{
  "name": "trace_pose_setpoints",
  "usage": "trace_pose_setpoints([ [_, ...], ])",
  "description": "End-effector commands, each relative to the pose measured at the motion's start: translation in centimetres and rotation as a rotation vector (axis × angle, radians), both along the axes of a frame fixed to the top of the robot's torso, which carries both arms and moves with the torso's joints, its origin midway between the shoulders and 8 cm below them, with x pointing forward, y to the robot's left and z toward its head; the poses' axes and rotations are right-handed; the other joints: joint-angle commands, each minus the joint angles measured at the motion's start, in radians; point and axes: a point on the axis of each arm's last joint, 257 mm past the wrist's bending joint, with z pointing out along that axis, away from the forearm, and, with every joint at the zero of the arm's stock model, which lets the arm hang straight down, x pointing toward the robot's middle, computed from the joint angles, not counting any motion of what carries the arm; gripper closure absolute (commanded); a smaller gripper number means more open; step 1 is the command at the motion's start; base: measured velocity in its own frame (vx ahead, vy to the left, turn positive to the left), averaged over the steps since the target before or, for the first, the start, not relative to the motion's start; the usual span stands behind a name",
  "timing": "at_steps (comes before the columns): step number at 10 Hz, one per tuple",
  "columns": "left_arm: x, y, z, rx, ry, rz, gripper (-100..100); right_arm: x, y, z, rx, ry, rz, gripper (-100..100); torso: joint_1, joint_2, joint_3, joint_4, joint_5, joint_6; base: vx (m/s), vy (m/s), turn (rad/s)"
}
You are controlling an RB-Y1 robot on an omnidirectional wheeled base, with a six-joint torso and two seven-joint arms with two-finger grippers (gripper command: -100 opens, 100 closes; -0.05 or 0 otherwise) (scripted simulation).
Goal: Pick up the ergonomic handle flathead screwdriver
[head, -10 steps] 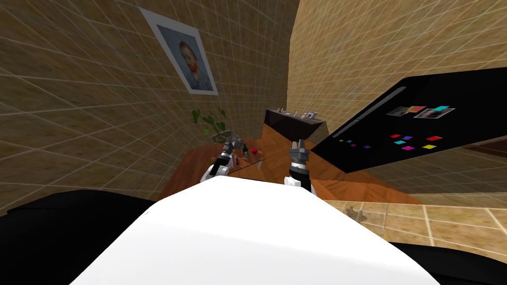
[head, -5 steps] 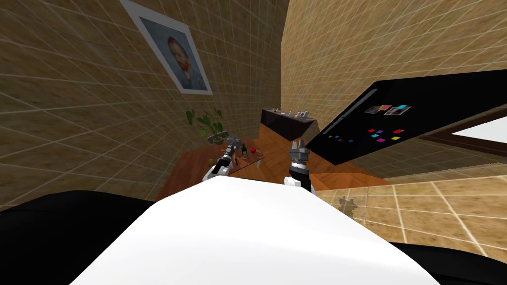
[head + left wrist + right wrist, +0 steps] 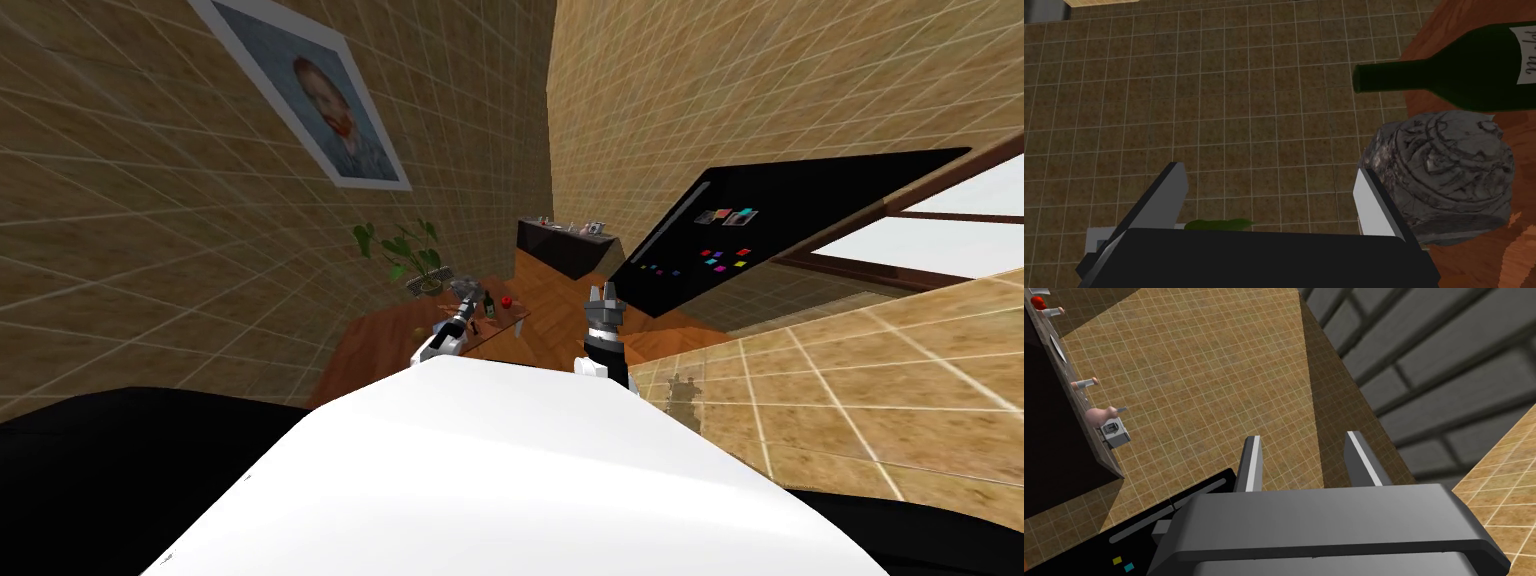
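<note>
Your head camera has turned slightly, while the left gripper (image 3: 1269,172), spread and empty, hangs just beside the bottle (image 3: 1449,75). The screwdriver (image 3: 476,326) seems to be the thin sliver on the tabletop (image 3: 510,320) near that bottle, not yet grasped.

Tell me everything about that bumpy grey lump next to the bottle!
The grey lump looks like carved stone. It is chunky and rounded, mottled light and dark grey, with swirly dark grooves cut all over it and a plainer band round one end. It sits on the reddish-brown wooden table, right beside the dark green bottle. My open left gripper is close beside it. I cannot tell whether a finger touches it.
</note>
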Motion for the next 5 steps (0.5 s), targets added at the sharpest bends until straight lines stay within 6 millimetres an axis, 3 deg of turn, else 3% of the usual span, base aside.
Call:
trace_pose_setpoints([
  [1, -0.3, 0.6, -2.5, 0.002, 0.053, 0.005, -100, 0.0, 0.0, 0.0, 0.000, 0.000, 0.000, 0, 0.000, 0.000, 0.000, 0.000, 0.000, 0.000, -0.025, 0.041, -0.137],
  [5, -1.1, 2.7, -9.2, 0.005, 0.223, 0.023, -100, 0.0, 0.0, 0.0, 0.000, 0.000, 0.000, 0, 0.000, -0.001, -0.001, 0.000, 0.000, 0.000, -0.029, 0.041, -0.204],
])
